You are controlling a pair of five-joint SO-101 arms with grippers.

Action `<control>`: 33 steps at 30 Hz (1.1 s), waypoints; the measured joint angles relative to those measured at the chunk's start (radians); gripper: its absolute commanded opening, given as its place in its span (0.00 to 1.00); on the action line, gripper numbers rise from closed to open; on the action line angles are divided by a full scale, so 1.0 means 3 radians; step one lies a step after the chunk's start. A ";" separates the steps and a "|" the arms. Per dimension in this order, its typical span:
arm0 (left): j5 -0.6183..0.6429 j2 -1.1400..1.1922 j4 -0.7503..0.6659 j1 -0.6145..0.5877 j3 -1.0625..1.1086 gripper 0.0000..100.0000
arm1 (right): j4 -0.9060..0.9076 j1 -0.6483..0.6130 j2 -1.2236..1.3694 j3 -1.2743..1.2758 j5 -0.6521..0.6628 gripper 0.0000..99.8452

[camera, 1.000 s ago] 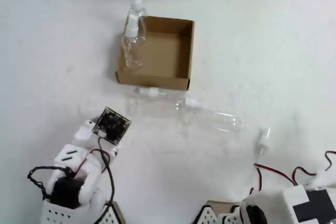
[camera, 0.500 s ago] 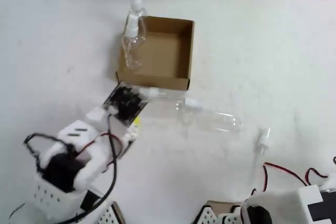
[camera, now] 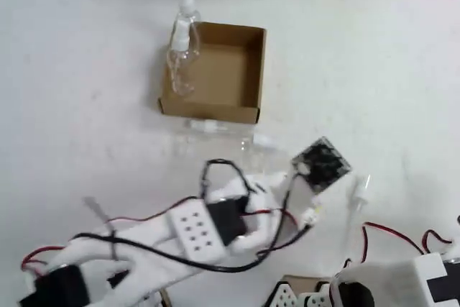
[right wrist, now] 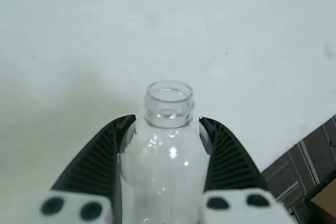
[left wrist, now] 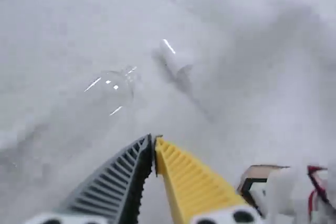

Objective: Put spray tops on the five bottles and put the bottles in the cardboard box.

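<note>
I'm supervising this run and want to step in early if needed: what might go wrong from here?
The left hand is shut near the clear plastic bottle lying flat and the loose white spray top; lowered like this, it would likely nudge them away. The right hand grips an uncapped clear bottle by its shoulders; pressing a top on might make it slip.

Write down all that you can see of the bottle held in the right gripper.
The bottle is clear, plastic by its look, and seems empty. Its round neck is open, with no spray top on it. It sits between the black ribbed fingers of the right gripper, which press its shoulders on both sides, with the neck pointing away from the wrist.
</note>
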 measured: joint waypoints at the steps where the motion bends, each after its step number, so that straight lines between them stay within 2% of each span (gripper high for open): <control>1: 0.0061 0.0194 -0.0123 0.0051 -0.0082 0.03 | 0.0000 0.0000 0.0015 0.0000 0.0000 0.02; 6: 0.0317 0.1125 -0.0639 0.0174 -0.0573 0.04 | 0.0000 0.0000 0.0159 0.0000 0.0000 0.02; 12: 0.0517 0.2230 -0.0921 0.0194 -0.1274 0.18 | 0.0000 0.0000 0.0240 0.0000 0.0000 0.02; 14: 0.0568 0.2552 -0.0915 0.0194 -0.1545 0.20 | 0.0000 0.0000 0.0240 0.0000 0.0000 0.02; 29: 0.0696 0.4138 -0.0020 0.0056 -0.3549 0.20 | 0.0000 0.0000 0.0240 0.0000 0.0000 0.02; 33: 0.0910 0.4470 0.0297 -0.0020 -0.4061 0.20 | 0.0000 0.0000 0.0240 0.0005 0.0020 0.02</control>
